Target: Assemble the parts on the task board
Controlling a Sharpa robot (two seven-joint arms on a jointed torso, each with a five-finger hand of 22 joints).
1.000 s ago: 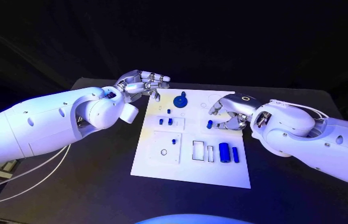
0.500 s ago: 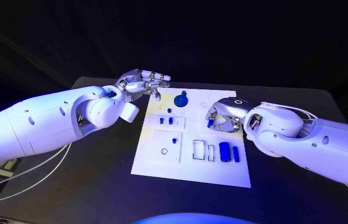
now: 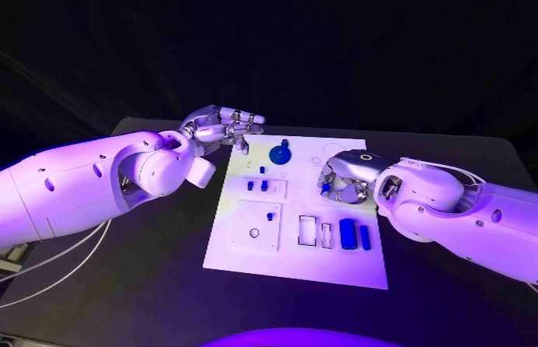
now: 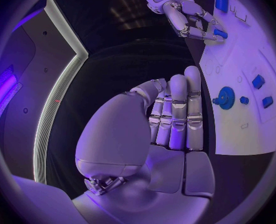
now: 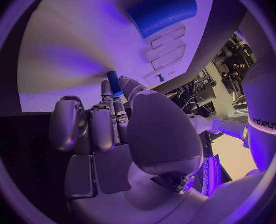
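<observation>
Blue peg (image 5: 113, 82) sits pinched in the right hand (image 3: 345, 182) over the task board (image 3: 294, 265); a slack pinch could drop it. Left hand (image 3: 221, 127) hovers empty, fingers apart, at the board's far-left corner.

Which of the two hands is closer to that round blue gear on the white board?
The left. The left hand hovers just beyond the task board edge beside the blue gear; the right hand pinches a small blue peg farther off.

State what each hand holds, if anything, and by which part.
The right hand pinches a small blue peg by one end, over the task board. The left hand holds nothing.
</observation>
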